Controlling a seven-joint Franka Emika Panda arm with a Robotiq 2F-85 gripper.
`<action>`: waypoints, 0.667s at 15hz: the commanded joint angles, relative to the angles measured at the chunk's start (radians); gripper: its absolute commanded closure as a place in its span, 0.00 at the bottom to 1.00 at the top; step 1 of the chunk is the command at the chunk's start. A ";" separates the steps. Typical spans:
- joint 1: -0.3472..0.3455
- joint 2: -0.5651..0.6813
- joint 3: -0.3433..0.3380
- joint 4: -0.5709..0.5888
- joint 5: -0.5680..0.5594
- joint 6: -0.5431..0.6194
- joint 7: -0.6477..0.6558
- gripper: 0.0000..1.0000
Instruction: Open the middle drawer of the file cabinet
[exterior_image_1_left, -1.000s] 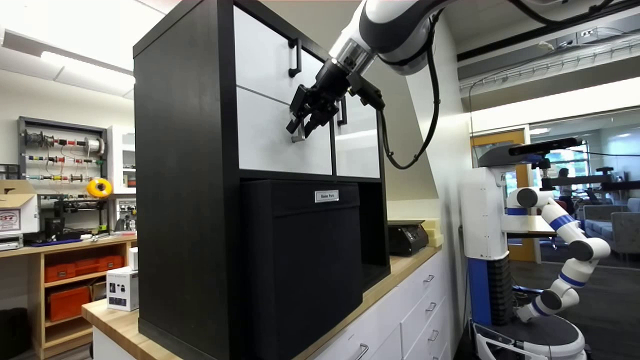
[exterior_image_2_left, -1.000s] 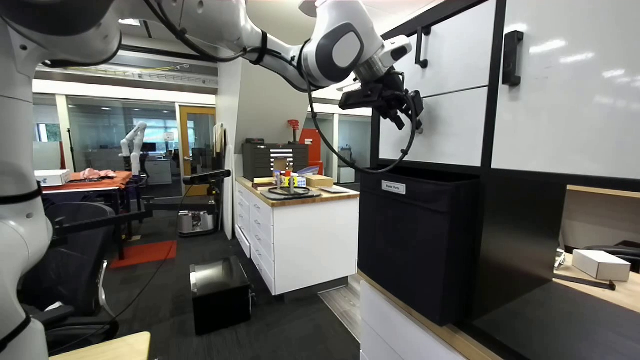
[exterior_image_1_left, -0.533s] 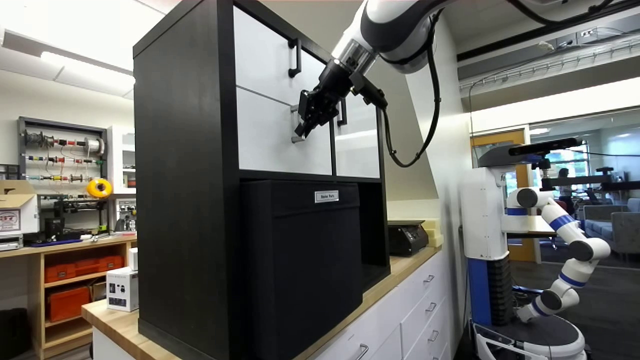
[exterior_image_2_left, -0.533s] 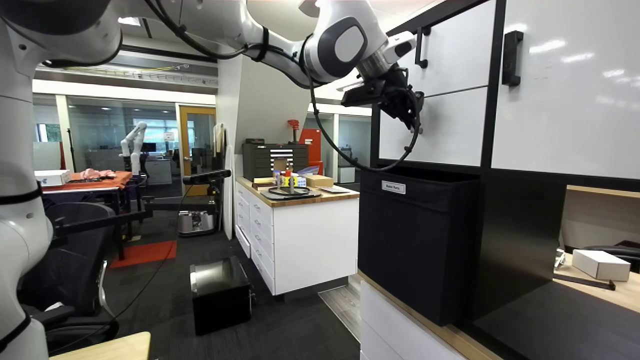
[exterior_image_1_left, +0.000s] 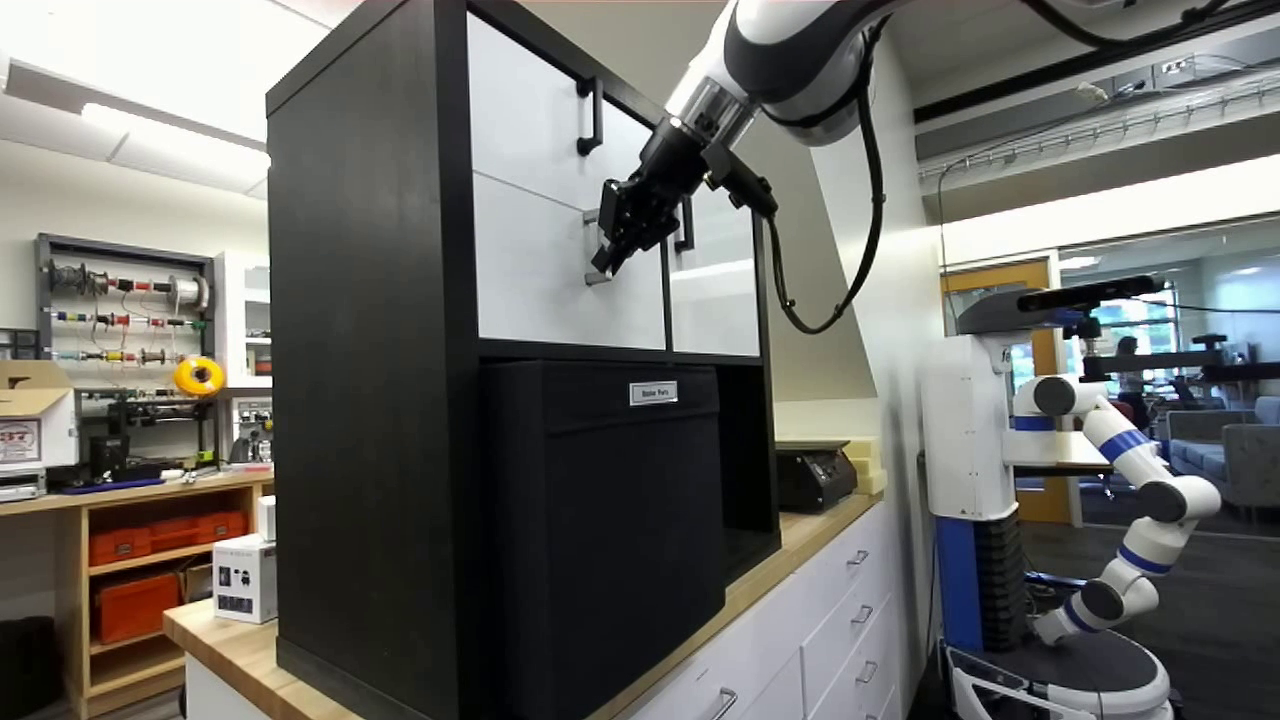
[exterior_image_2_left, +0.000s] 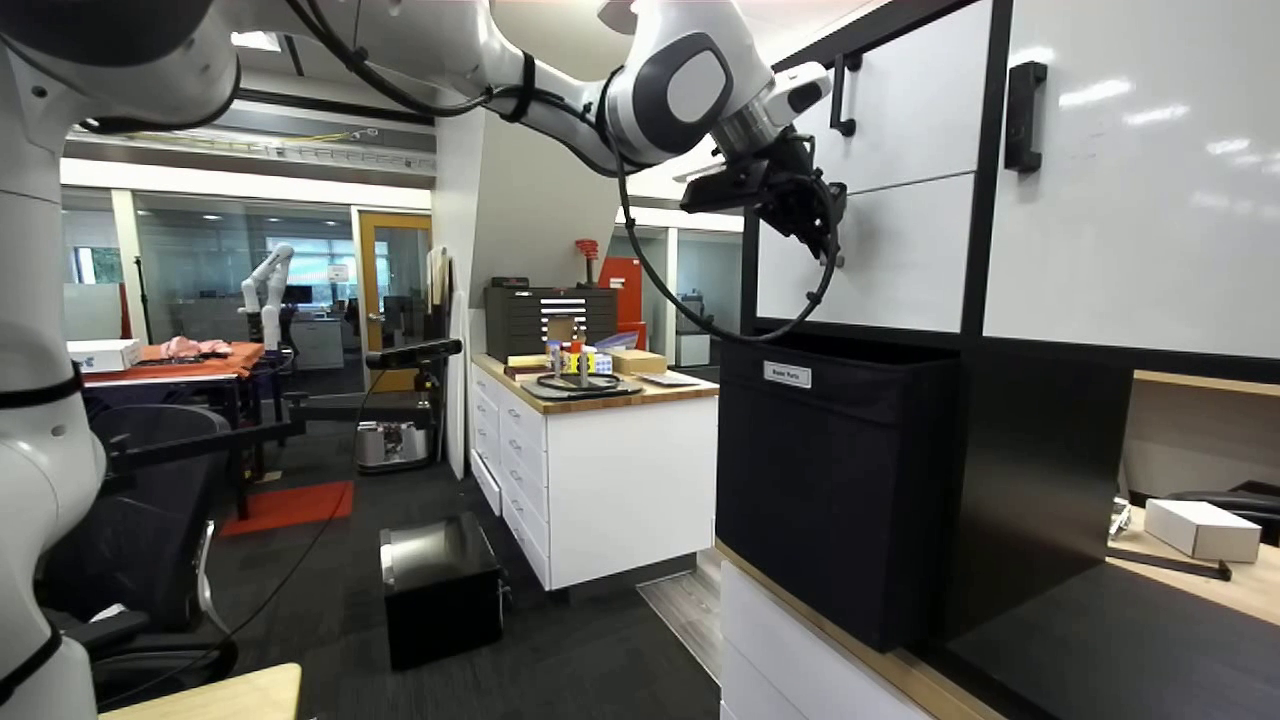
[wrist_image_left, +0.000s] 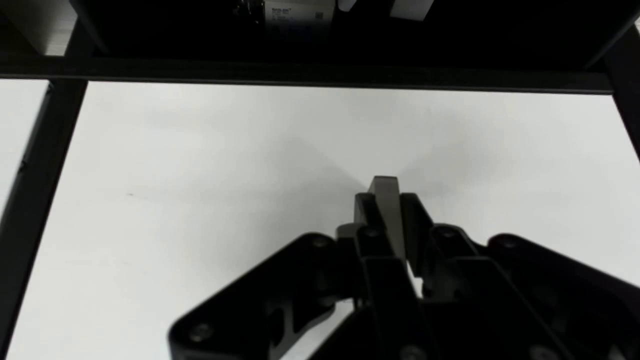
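We see the jaws clamped across the bar handle (wrist_image_left: 390, 207), its long axis upright, presumably for a straight outward pull. The middle drawer (exterior_image_1_left: 535, 270) sits flush in the file cabinet (exterior_image_1_left: 355, 350), below the top front (exterior_image_1_left: 530, 110) and above the black bin (exterior_image_1_left: 630, 520), its face turned toward the arm (exterior_image_1_left: 785, 58).

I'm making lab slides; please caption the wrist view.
Gripper closed on the handle of the white middle drawer in a black file cabinet.

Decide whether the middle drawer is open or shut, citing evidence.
Shut, or barely ajar: the middle drawer shows no inside and looks nearly flush with the top front in both exterior views.
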 joint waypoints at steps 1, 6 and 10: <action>0.001 -0.082 -0.004 -0.113 0.006 -0.038 0.004 0.95; -0.001 -0.181 -0.009 -0.245 0.004 -0.050 0.013 0.96; -0.002 -0.275 -0.013 -0.358 0.016 -0.072 0.008 0.96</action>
